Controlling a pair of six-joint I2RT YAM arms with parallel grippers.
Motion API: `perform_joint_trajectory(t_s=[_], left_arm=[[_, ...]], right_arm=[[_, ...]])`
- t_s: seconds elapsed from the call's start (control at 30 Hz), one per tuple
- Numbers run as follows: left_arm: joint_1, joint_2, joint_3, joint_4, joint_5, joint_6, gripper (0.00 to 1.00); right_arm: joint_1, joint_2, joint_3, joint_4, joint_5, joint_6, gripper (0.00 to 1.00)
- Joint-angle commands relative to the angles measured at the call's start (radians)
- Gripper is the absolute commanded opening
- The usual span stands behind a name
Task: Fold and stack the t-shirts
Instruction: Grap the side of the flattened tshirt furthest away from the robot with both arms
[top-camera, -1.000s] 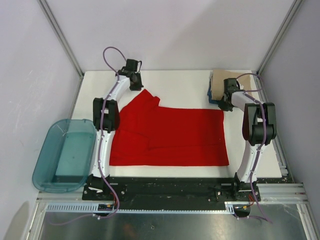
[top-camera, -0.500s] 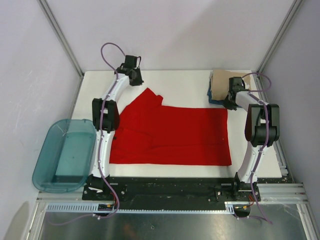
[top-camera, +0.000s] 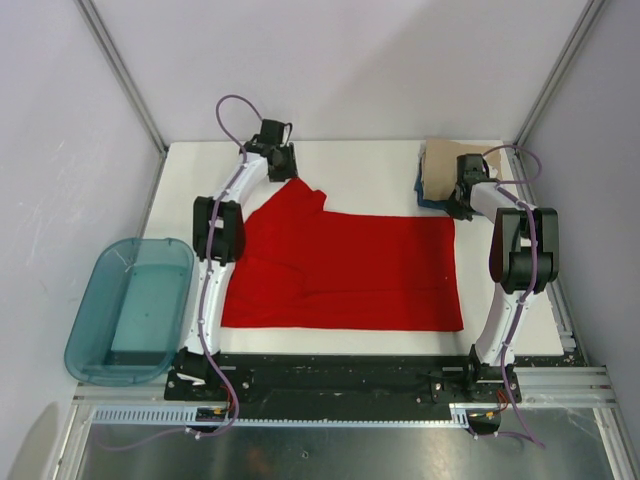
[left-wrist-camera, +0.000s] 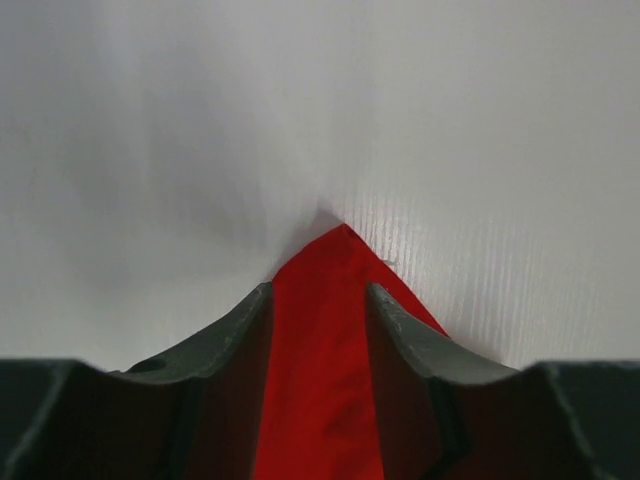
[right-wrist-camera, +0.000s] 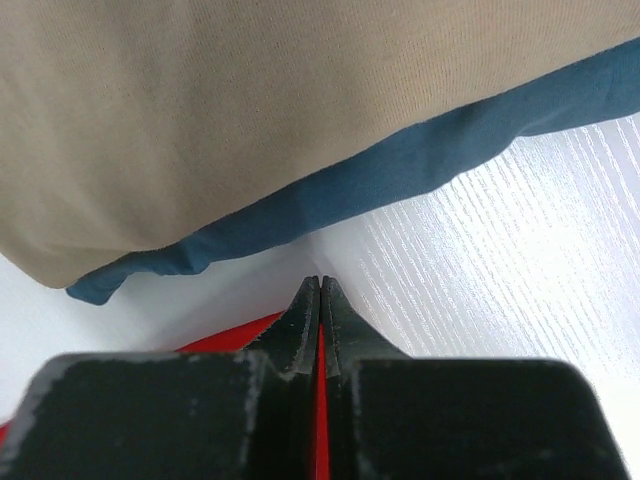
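Observation:
The red t-shirt (top-camera: 345, 270) lies spread flat on the white table, one sleeve point toward the back left. My left gripper (top-camera: 284, 170) is open at that point; in the left wrist view the red cloth (left-wrist-camera: 320, 380) lies between the parted fingers (left-wrist-camera: 405, 325) of the gripper (left-wrist-camera: 318, 290). My right gripper (top-camera: 458, 205) is shut on the red shirt's back right corner; a red strip (right-wrist-camera: 322, 440) shows between the closed jaws of the gripper (right-wrist-camera: 320, 282). The folded tan shirt (top-camera: 440, 160) (right-wrist-camera: 250, 100) lies on the folded dark blue shirt (top-camera: 421, 192) (right-wrist-camera: 400, 170) just beyond it.
A translucent teal tub (top-camera: 130, 310) stands off the table's left edge. Metal frame posts (top-camera: 125, 75) rise at the back corners. The arm bases sit on a black rail (top-camera: 340, 375) along the near edge.
The left gripper has moved right, onto the sleeve point. The right gripper has drawn the shirt's right edge a little to the right, toward the folded stack.

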Motion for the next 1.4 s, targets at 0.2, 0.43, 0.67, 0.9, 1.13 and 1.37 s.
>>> perform_joint_trajectory(t_s=[0.2,0.43,0.67,0.9,1.13,1.37], left_arm=[[-0.040,-0.009,-0.052,0.013,-0.151,0.048,0.45],[-0.049,-0.005,-0.066,0.013,-0.172,0.051,0.41],[-0.052,-0.011,-0.064,0.016,-0.190,0.045,0.16],[-0.054,-0.029,-0.050,0.017,-0.203,0.050,0.00],[-0.052,-0.088,0.000,0.027,-0.230,0.049,0.00],[-0.046,-0.144,0.021,0.049,-0.229,0.045,0.00]], right_arm=[[0.005,-0.037,0.006,0.007,0.003,0.022,0.00],[0.005,-0.041,0.006,0.004,0.000,0.022,0.00],[0.019,-0.042,0.007,0.000,-0.001,0.021,0.00],[0.031,-0.049,0.007,0.007,-0.003,0.021,0.00],[0.021,-0.071,0.007,0.034,0.004,0.019,0.00],[-0.011,-0.098,0.013,0.047,0.001,0.022,0.00]])
